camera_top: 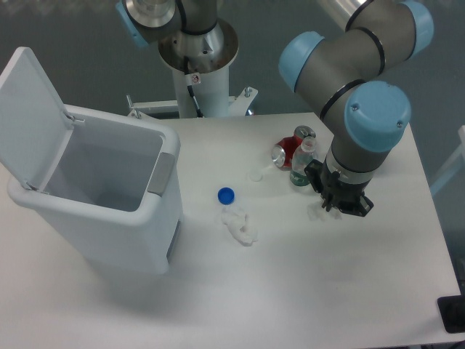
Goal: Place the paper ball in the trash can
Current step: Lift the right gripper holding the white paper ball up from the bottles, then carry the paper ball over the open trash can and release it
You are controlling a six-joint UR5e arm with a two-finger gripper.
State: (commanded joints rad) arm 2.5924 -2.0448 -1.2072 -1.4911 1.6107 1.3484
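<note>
One paper ball (317, 211), small and white, is lying on the white table (349, 291) right under the gripper (336, 206), half hidden by it. The gripper is hanging over the ball's right side; its fingers are too dark and blocked to read, so I cannot tell if the jaws are apart or closed on anything. One trash can (109, 211) is sitting at the left of the table, well apart from the ball, lid (29, 109) standing open, grey panel (161, 173) on the side facing the table's middle. Between can and ball: one flat white crumpled scrap (239, 223), one blue cap (226, 195) just above it, one tiny translucent cap (255, 175). Behind the gripper one red drink can (287, 153) is lying on its side, and one small clear bottle (302, 166) with a greenish label is standing against it. No writing is legible on either. One red-and-white sticker (195, 78) is showing on the arm's base post (200, 87), too small to read
</note>
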